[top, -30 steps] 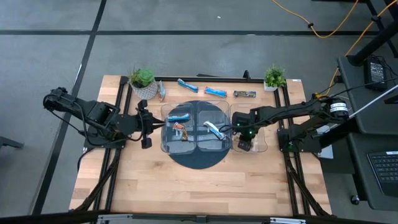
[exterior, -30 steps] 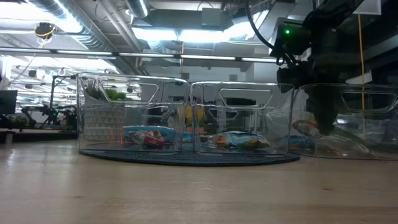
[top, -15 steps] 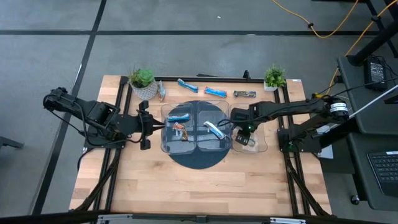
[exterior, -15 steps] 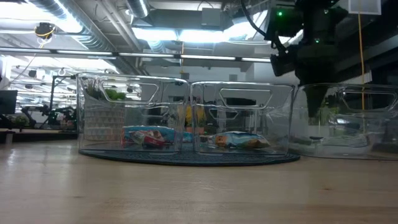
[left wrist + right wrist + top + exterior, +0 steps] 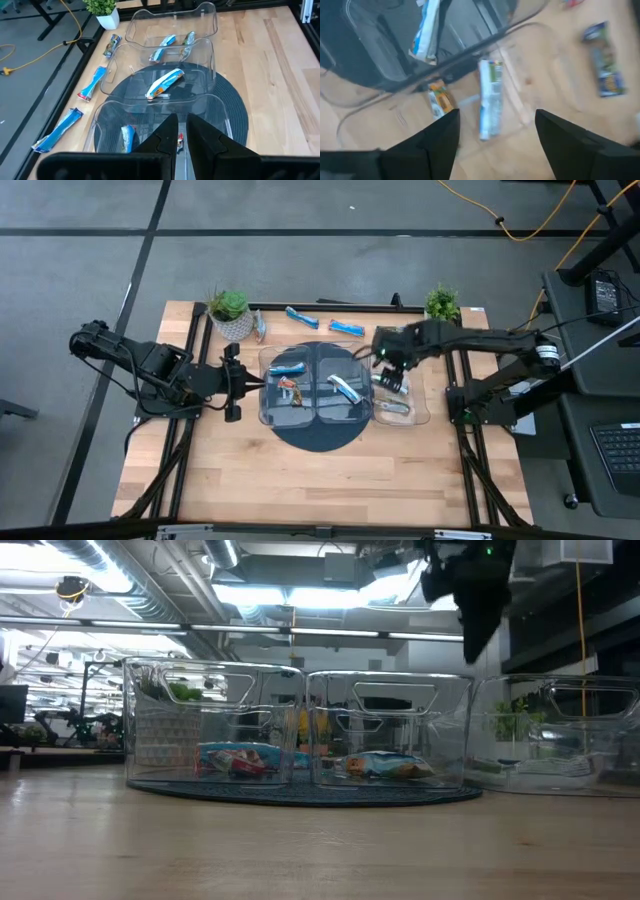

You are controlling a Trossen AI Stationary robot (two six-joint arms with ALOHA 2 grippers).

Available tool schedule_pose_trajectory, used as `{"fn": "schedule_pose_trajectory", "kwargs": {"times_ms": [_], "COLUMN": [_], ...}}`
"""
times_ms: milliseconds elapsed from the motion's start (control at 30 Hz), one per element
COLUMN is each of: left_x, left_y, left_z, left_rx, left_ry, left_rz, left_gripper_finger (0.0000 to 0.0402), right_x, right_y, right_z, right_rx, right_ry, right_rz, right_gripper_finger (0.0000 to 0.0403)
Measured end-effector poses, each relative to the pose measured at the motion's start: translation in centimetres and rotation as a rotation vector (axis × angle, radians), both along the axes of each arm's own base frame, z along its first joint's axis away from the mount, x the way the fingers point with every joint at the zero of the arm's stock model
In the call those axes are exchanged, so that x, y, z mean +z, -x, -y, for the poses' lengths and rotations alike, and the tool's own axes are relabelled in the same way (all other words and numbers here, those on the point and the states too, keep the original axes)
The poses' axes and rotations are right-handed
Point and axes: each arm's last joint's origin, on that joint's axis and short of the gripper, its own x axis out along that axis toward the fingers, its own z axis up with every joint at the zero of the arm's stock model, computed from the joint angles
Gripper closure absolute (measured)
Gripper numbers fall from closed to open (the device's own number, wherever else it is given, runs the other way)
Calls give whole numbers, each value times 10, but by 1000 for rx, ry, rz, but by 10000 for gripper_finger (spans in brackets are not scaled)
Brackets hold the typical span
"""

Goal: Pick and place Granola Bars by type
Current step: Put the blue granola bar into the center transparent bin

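Two granola bars [image 5: 490, 97] lie in the right clear tray [image 5: 420, 415]; more wait along the tabletop's [image 5: 300, 470] far edge. Drop step looks finished. Next: fetch another bar. Right pincer [image 5: 496, 131] above the tray, fingers spread, empty. Left pincer [image 5: 180, 131] pressed together, holding nothing, at the left tray.

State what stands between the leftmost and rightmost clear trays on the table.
The middle clear tray, resting on the dark round mat and holding one blue-and-white bar. The high view shows this best.
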Motion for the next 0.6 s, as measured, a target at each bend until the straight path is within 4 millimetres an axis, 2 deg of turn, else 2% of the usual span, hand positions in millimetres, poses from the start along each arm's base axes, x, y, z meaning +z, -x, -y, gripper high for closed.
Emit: {"fn": "schedule_pose_trajectory", "kwargs": {"times_ms": [167, 367, 500, 600], "left_x": [0, 1, 1, 2], "left_y": [0, 0, 0, 1], "left_z": [0, -2, -4, -5], "left_rx": [6, 70, 140, 200], "left_ry": [-1, -14, -29, -25], "left_rz": [2, 23, 48, 72], "left_gripper_finger": [371, 370, 370, 370], "right_x": [46, 91, 107, 108], "right_y": [11, 36, 56, 65], "right_z": [26, 79, 113, 134], "right_rx": [89, 149, 135, 126], "right_ry": [47, 184, 263, 252], "right_rz": [6, 74, 117, 206], "right_gripper_finger": [145, 152, 149, 134]}}
